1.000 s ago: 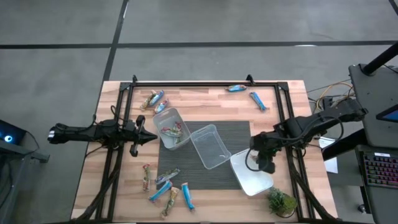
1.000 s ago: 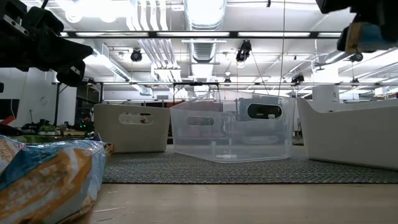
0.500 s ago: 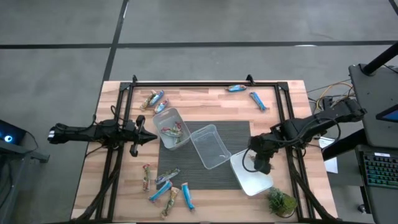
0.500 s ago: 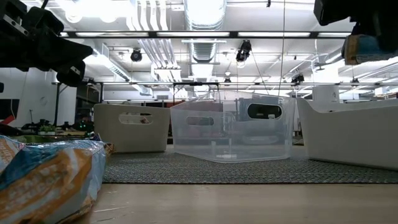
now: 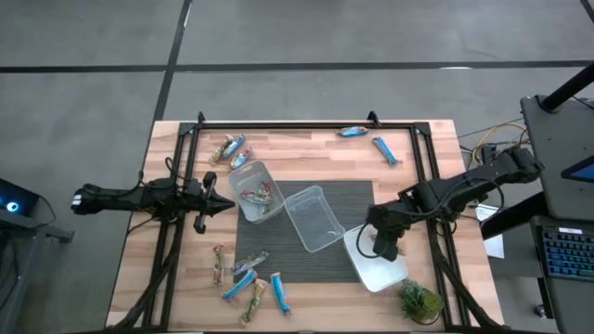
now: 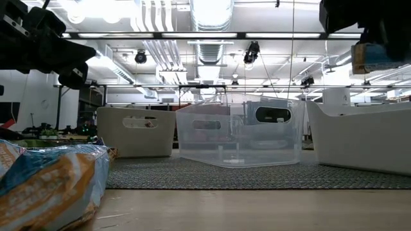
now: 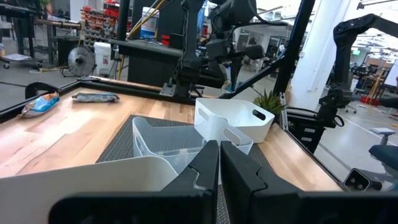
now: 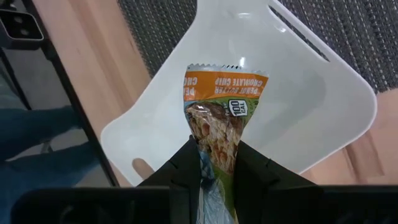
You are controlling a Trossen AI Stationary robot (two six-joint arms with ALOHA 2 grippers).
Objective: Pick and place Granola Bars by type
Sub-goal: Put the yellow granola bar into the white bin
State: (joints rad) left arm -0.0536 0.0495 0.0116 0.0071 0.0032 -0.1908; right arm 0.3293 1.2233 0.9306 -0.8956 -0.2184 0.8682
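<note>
Held bar: a tan-and-orange wrapped granola bar with green print (image 8: 219,130) is being held roughly level between the right gripper's dark fingers, directly over the white tub; in the low view it is showing as a tan packet (image 6: 374,56) high at the right edge.
Right gripper (image 5: 382,243): it is hovering above the white tub on the table's right side, its jaws clamping the bar.
White tub: a white rectangular plastic tub with handle slots (image 5: 385,274) is sitting near the table's front right, just beside the dark mat; its inside is looking bare under the bar (image 8: 311,106).
Middle tub: a clear rectangular plastic tub (image 5: 315,218) is standing on the dark woven mat (image 5: 348,195), appearing to touch the white tub at one corner.
Left tub: another clear tub (image 5: 257,190) is lying at the mat's left edge, with a few red-green printed bars inside.
Loose bars, front left: a cluster of blue, silver and tan bars (image 5: 247,276) is lying on the wooden table (image 5: 306,148).
Loose bars, back: two blue bars (image 5: 369,139) are lying near the back right; several more (image 5: 230,150) are lying at the back left.
Left gripper (image 5: 225,205): it is waiting just left of the left tub, jaws pressed together with nothing between them.
Plant: a small green plant (image 5: 419,301) is standing at the front right corner.
</note>
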